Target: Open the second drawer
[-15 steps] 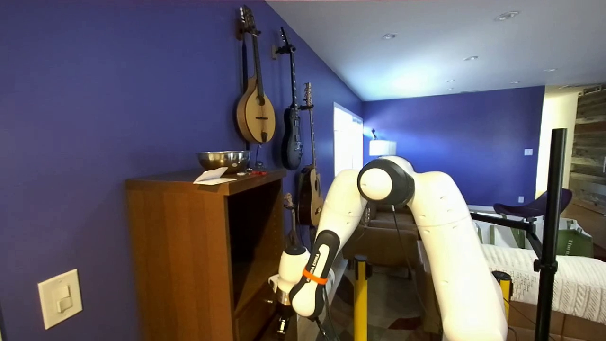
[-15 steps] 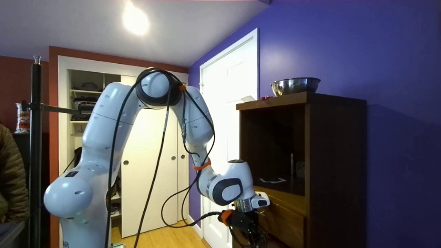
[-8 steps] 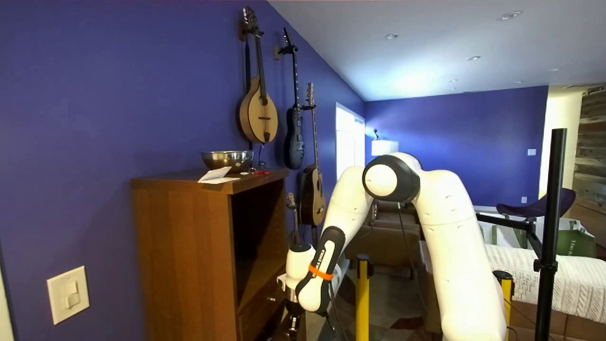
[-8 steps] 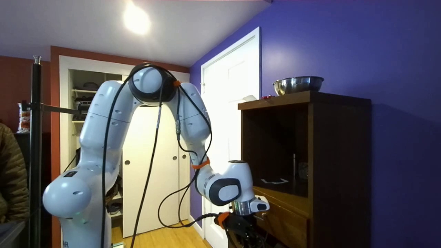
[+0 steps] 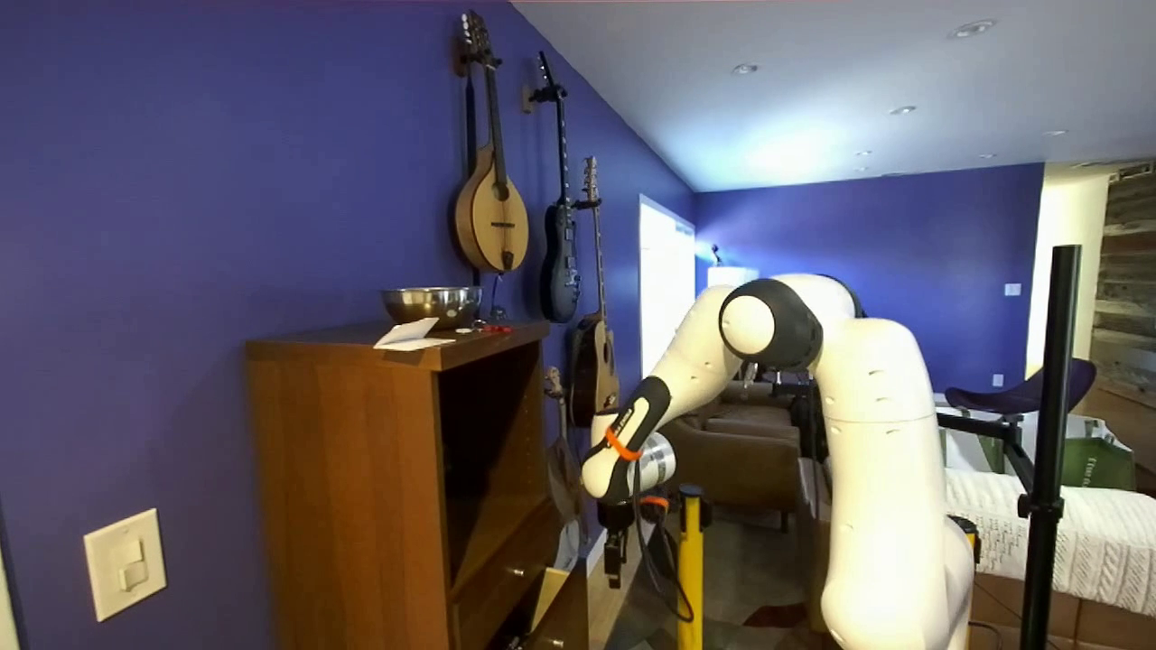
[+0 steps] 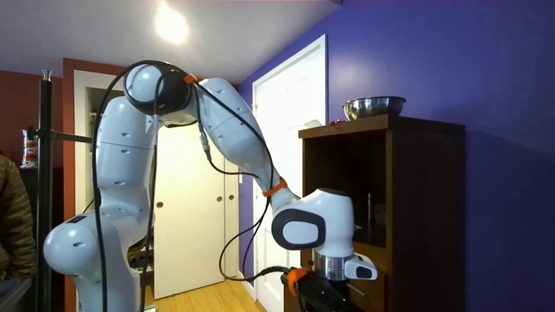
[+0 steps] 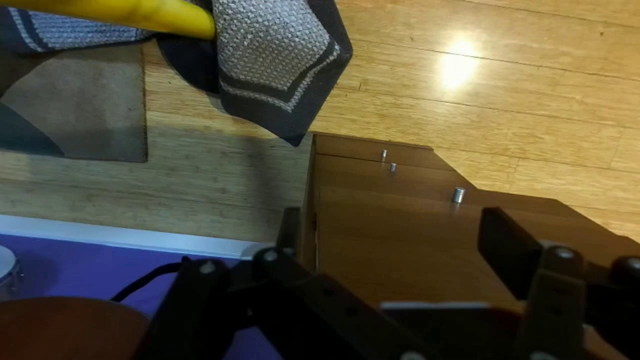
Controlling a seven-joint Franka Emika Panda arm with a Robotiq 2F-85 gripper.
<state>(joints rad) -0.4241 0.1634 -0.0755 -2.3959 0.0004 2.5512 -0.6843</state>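
Note:
The second drawer (image 5: 569, 605) stands pulled out of the brown cabinet (image 5: 352, 487), its front jutting past the upper drawer (image 5: 492, 589), which is flush. A small silver knob (image 5: 557, 643) shows on it at the lower frame edge. My gripper (image 5: 615, 571) hangs in the air beyond that front, apart from it and pointing down. In the wrist view my gripper (image 7: 392, 230) is open wide with nothing held; brown wooden fronts (image 7: 375, 230) and a silver knob (image 7: 458, 195) lie beneath the gap. The remaining exterior view hides the drawer and cuts off the fingertips.
On the cabinet top are a steel bowl (image 5: 433, 307) and a folded white paper (image 5: 411, 336). A yellow post (image 5: 690, 569) stands close to the gripper side of the arm. A loose cable (image 6: 223, 260) loops below the forearm. Guitars (image 5: 596, 370) hang on the wall.
My gripper has risen and drawn away from the cabinet, to the right in an exterior view, and its jaws have spread. The pulled-out drawer front, partly hidden before, now shows clearly.

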